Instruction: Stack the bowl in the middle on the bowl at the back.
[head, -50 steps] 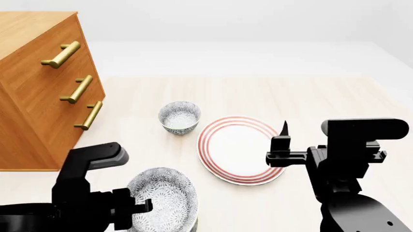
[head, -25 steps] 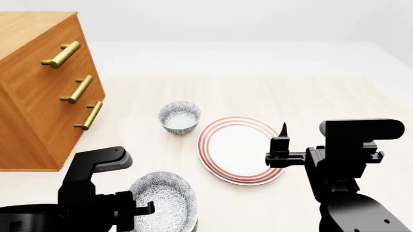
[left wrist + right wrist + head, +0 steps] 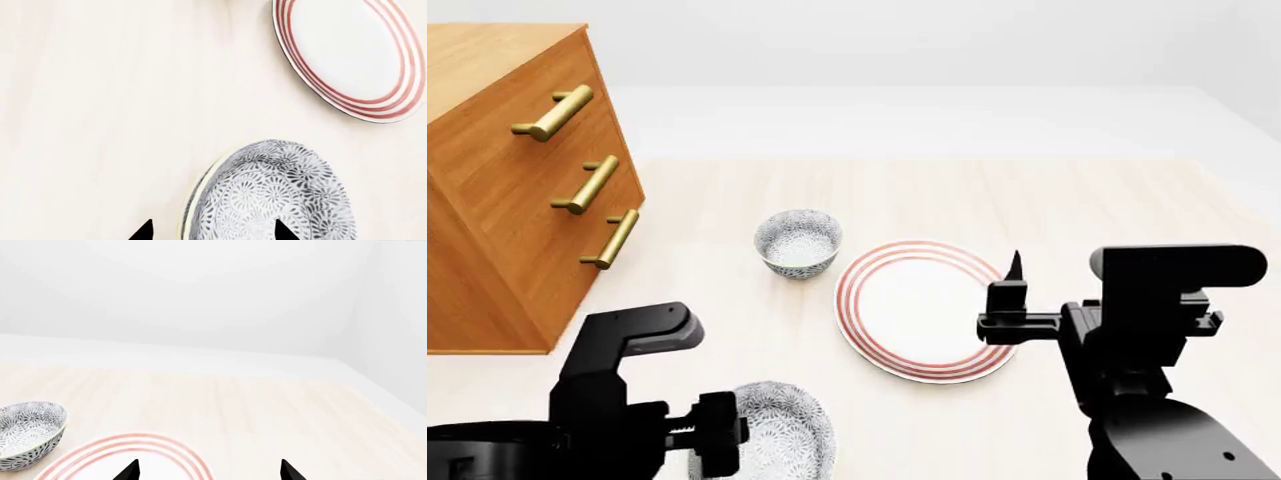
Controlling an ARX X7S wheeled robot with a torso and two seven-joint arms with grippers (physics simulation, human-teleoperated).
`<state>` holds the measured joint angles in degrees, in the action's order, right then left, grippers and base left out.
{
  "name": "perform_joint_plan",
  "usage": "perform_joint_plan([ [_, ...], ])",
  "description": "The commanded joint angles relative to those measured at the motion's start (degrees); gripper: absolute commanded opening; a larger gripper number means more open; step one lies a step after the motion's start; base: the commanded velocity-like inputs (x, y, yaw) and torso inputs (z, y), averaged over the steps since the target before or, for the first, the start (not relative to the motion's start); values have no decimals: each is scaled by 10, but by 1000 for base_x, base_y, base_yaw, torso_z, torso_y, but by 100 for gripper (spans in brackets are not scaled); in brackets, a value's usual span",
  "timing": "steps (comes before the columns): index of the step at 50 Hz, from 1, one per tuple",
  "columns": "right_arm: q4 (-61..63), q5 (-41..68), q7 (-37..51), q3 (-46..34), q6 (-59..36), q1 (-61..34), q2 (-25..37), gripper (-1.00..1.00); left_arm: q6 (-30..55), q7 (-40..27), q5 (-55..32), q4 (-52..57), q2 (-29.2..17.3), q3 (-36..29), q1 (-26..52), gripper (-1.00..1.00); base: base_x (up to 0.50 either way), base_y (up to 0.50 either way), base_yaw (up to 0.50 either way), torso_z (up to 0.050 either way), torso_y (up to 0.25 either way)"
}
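The bowl at the back (image 3: 798, 240) is small, grey-patterned and upright on the pale wooden table; it also shows in the right wrist view (image 3: 27, 432). The bowl in the middle (image 3: 785, 435), wider with the same pattern, lies near the table's front, partly hidden by my left arm. My left gripper (image 3: 213, 231) is open and straddles this bowl's (image 3: 267, 195) cream rim, one tip inside and one outside. My right gripper (image 3: 208, 471) is open and empty, held above the right part of the plate; in the head view the right gripper (image 3: 1012, 290) points away from me.
A white plate with red rings (image 3: 918, 310) lies right of the back bowl, between the two arms, and shows in the left wrist view as the plate (image 3: 353, 55). A wooden dresser with brass handles (image 3: 507, 180) stands at the left.
In the head view the middle bowl now shows lower and smaller, more covered by my left gripper, which has lowered it and let it go. The right arm has hardly moved.
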<state>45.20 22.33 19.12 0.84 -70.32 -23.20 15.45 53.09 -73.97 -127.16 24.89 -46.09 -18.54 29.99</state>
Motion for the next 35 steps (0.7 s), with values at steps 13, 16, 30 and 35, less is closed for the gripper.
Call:
perform_joint_plan([
  [13, 42, 22, 10, 18, -45, -14, 0, 100, -2, 30, 15, 68, -26, 60, 39, 100, 0, 0, 0, 0, 0],
  [16, 70, 37, 13, 35, -81, -24, -7, 100, 14, 66, 78, 104, -34, 101, 30, 100, 0, 0, 0, 0, 0],
  [30, 26, 762, 582, 93, -156, -200, 126, 100, 64, 206, 339, 173, -69, 208, 78, 100, 0, 0, 0, 0, 0],
  [35, 18, 788, 622, 50, -141, -235, 132, 100, 54, 218, 397, 178, -55, 212, 76, 100, 0, 0, 0, 0, 0],
])
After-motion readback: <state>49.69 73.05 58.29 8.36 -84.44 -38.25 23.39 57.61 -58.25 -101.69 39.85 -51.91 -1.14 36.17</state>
